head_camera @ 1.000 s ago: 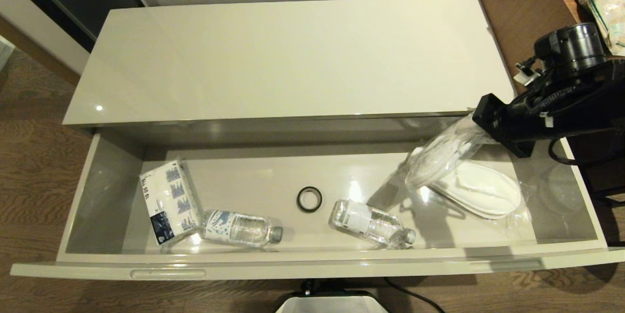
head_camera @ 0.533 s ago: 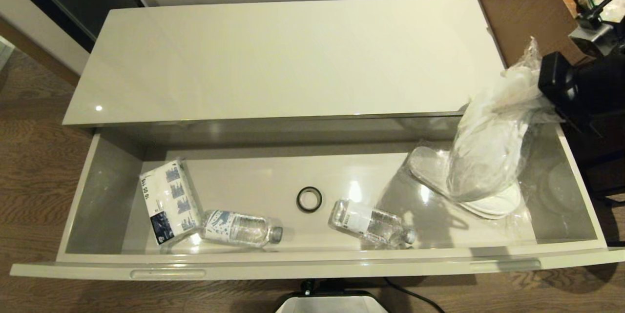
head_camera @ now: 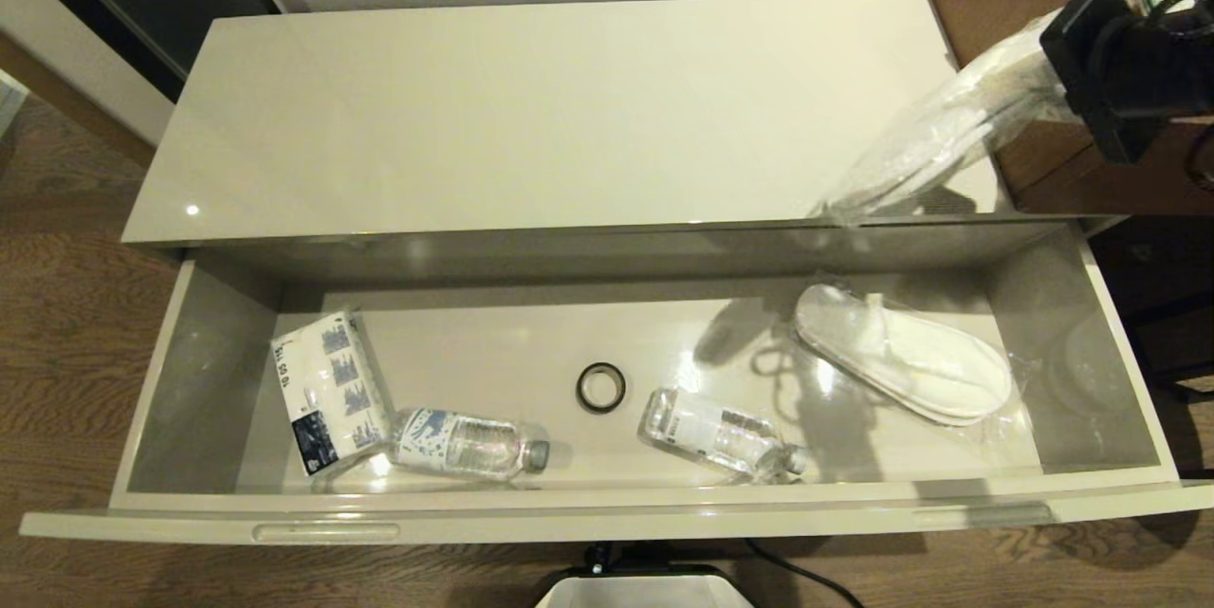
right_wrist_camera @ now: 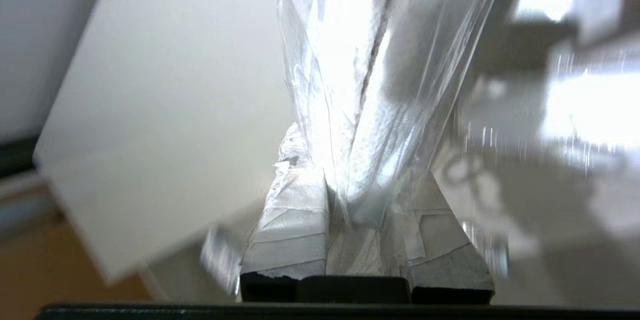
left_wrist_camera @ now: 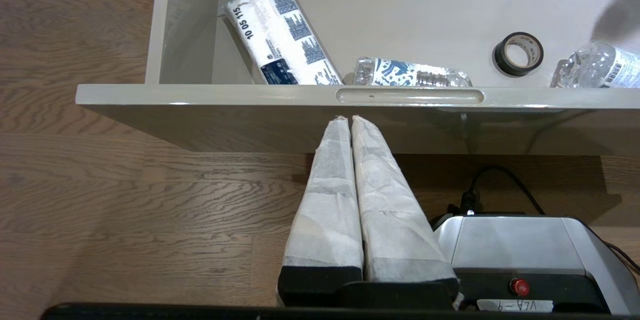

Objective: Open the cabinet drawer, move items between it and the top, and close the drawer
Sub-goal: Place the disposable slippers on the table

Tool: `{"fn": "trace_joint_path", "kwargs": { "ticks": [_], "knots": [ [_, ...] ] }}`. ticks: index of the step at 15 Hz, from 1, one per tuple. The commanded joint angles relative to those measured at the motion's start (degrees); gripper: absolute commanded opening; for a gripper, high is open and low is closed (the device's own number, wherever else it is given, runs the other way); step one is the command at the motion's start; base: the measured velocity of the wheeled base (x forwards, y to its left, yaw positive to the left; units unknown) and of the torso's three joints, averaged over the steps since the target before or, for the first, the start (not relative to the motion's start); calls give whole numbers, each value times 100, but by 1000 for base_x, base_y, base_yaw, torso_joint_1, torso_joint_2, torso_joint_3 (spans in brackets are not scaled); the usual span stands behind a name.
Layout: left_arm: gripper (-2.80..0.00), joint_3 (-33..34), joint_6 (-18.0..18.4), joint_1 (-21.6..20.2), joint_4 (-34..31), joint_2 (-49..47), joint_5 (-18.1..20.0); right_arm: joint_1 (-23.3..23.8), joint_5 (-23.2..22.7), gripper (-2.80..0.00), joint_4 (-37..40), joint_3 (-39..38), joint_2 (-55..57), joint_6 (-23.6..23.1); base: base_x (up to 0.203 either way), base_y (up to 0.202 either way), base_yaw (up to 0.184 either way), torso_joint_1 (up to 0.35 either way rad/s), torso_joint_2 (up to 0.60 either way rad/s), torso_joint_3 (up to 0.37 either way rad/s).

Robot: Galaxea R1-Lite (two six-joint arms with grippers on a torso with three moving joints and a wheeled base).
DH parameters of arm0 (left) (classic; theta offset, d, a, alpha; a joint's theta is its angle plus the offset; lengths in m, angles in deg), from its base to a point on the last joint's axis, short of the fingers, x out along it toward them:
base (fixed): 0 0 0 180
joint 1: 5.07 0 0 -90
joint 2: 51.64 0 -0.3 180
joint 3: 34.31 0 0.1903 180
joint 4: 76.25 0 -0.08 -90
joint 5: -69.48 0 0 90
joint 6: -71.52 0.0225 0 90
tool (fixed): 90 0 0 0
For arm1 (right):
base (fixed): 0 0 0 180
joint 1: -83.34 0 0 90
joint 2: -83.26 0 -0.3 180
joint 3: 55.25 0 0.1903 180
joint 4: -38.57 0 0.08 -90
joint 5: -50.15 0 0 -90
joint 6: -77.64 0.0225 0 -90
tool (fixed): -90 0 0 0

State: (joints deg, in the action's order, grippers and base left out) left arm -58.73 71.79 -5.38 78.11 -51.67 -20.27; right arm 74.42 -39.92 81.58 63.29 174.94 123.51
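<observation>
Left gripper (left_wrist_camera: 350, 120): parked low in front of the drawer (head_camera: 607, 515), just under its front panel; fingers pressed together, nothing between them. Judged idle, kept clear of the working side.
Drawer: pulled fully out, so its whole floor is reachable from above.
Drawer, left end: tissue pack (head_camera: 327, 390) lying at an angle, touching a bottle (head_camera: 469, 444) on its side, cap toward the middle.
Drawer, middle: black tape ring (head_camera: 600, 387) lying flat, apart from both bottles; second bottle (head_camera: 719, 433) on its side just beside it, toward the right.
Drawer, right end: one wrapped slipper pair (head_camera: 906, 357) lying flat on the floor, loose plastic spreading round it.
Top (head_camera: 560, 105): bare apart from the tail of the carried pack over its front right corner; whether that tail touches the surface cannot be told.
Right gripper (right_wrist_camera: 362, 210): raised at the far right, beyond the top's right edge; fingers pinching one end of the second slipper pack (head_camera: 934, 153) through the wrap.
Carried pack: hangs slanting down from the fingers toward the top's front right corner. Gripped at one end, it droops under its own weight.
Step in hand: judged to be the transfer of this pack from drawer to top; not yet set down.
Risk: slippery wrap, end grip; the pack may slide or swing on release.
</observation>
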Motion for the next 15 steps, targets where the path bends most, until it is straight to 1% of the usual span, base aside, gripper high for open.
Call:
{"fn": "trace_joint_path", "kwargs": {
  "ticks": [1, 2, 3, 4, 5, 7, 8, 9, 10, 11, 15],
  "knots": [
    [-280, -1, 0, -5, -1, 2, 2, -4, 897, -280, -708, 271, 768, -190, 0, 0, 0, 0, 0, 0],
    [-280, -1, 0, -5, -1, 2, 6, -8, 1433, -280, -1066, 346, 974, -557, 0, 0, 0, 0, 0, 0],
    [-280, -1, 0, -5, -1, 2, 2, -15, 1800, -280, -1554, 365, 1136, -836, 0, 0, 0, 0, 0, 0],
    [-280, -1, 0, -5, -1, 2, 2, -62, 2025, -280, -2075, 310, 1269, -1029, 0, 0, 0, 0, 0, 0],
    [-280, -1, 0, -5, -1, 2, 2, -143, 2211, -280, -2605, 163, 1404, -1228, 0, 0, 0, 0, 0, 0],
    [-280, -1, 0, -5, -1, 2, 2, -280, 2476, -280, -3498, -136, 1663, -1797, 0, 0, 0, 0, 0, 0],
    [-280, -1, 0, -5, -1, 2, 2, -323, 2618, -280, -3733, -212, 1754, -2002, 0, 0, 0, 0, 0, 0],
    [-280, -1, 0, -5, -1, 2, 2, -359, 2834, -280, -3803, -240, 1805, -2144, 0, 0, 0, 0, 0, 0],
    [-280, -1, 0, -5, -1, 2, 2, -378, 2886, -280, -3774, -254, 1809, -2184, 0, 0, 0, 0, 0, 0],
    [-280, -1, 0, -5, -1, 2, 2, -382, 2890, 0, -3757, -263, 1791, -2188, 0, 0, 0, 0, 0, 0],
    [-280, -1, 0, -5, -1, 2, 2, -480, 2830, 0, -3879, -464, 1631, -2172, 0, 0, 0, 0, 0, 0]
  ]
}}
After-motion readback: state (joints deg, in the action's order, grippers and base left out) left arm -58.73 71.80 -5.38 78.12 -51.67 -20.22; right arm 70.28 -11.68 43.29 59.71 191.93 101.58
